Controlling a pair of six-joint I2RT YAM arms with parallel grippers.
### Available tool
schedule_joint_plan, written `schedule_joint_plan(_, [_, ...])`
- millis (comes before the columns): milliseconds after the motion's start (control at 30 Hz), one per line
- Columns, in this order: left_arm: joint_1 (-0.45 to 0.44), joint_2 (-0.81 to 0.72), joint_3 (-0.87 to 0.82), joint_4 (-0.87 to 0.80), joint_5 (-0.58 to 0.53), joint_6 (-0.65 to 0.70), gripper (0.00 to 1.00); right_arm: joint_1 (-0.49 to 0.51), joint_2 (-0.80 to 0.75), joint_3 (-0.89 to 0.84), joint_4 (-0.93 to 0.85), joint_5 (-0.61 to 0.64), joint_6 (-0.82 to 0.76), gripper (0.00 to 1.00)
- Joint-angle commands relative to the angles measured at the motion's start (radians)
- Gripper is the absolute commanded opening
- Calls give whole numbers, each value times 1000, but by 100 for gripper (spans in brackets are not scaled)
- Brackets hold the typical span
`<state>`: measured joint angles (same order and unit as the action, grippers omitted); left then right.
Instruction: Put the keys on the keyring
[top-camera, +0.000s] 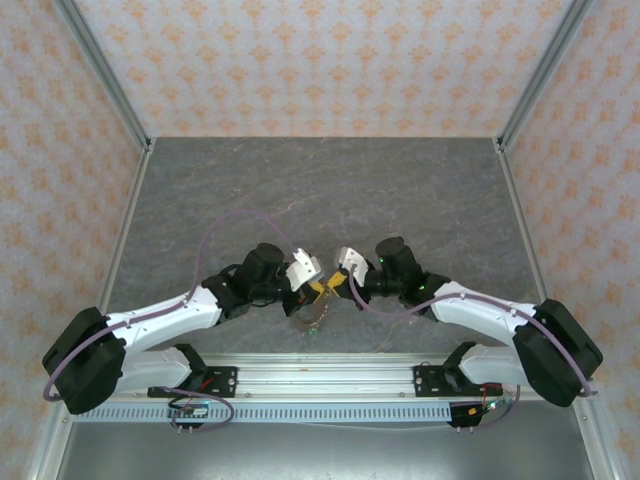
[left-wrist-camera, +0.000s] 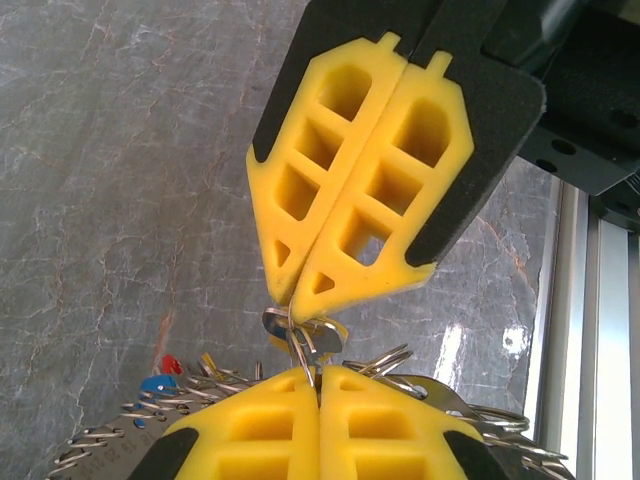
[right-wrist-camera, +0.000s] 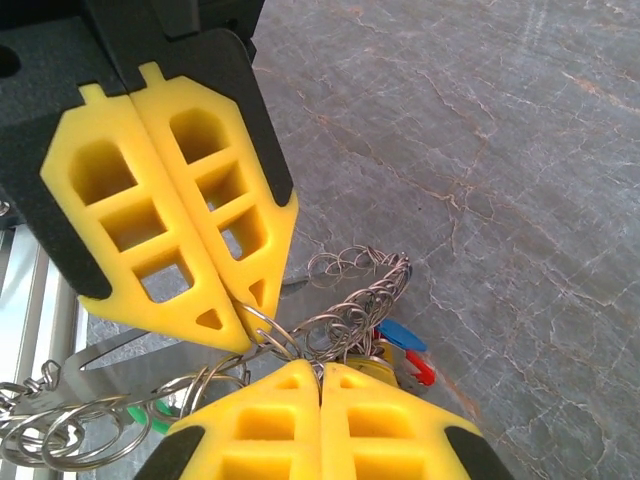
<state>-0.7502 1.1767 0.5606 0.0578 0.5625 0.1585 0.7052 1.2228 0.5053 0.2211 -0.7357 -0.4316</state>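
My two grippers meet tip to tip just above the table's near edge. The left gripper (top-camera: 314, 291) (left-wrist-camera: 320, 372) is shut, pinching a thin wire loop of the keyring (left-wrist-camera: 95, 440) (right-wrist-camera: 365, 285) (top-camera: 312, 320), which hangs below as a bumpy chain of small loops. The right gripper (top-camera: 337, 284) (right-wrist-camera: 320, 368) is shut too, its tips on a silvery key with a yellow head (left-wrist-camera: 322, 335) (right-wrist-camera: 372, 366) at that loop. A blue key (right-wrist-camera: 400, 333) (left-wrist-camera: 152, 384) and a red key (right-wrist-camera: 421, 373) (left-wrist-camera: 170, 363) dangle from the ring. A green head (right-wrist-camera: 140, 415) shows behind loose loops.
The grey marbled table (top-camera: 330, 190) stretches far behind the grippers, fenced by patterned walls. The aluminium base rail (top-camera: 320, 375) runs just under the hanging ring, close to both arms.
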Motion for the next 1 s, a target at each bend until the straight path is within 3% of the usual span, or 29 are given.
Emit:
schedule_joint_plan(0, [-7, -49, 2, 49, 66, 30, 0, -40, 27, 26, -42, 48, 69, 0])
schedule_joint_plan(167, [-8, -52, 2, 57, 72, 35, 0, -59, 42, 35, -75, -8, 95, 0])
schedule_joint_plan(300, [-8, -49, 7, 59, 77, 38, 0, -65, 37, 32, -77, 8, 100, 10])
schedule_joint_plan(533, [-7, -53, 11, 51, 86, 46, 0, -69, -16, 38, -104, 20, 67, 18])
schedule_joint_plan(700, [-7, -54, 10, 43, 87, 53, 0, -69, -119, 18, -111, 30, -3, 19])
schedule_joint_plan(967, [-8, -42, 32, 30, 126, 59, 0, -69, -197, -13, -117, -121, -198, 23])
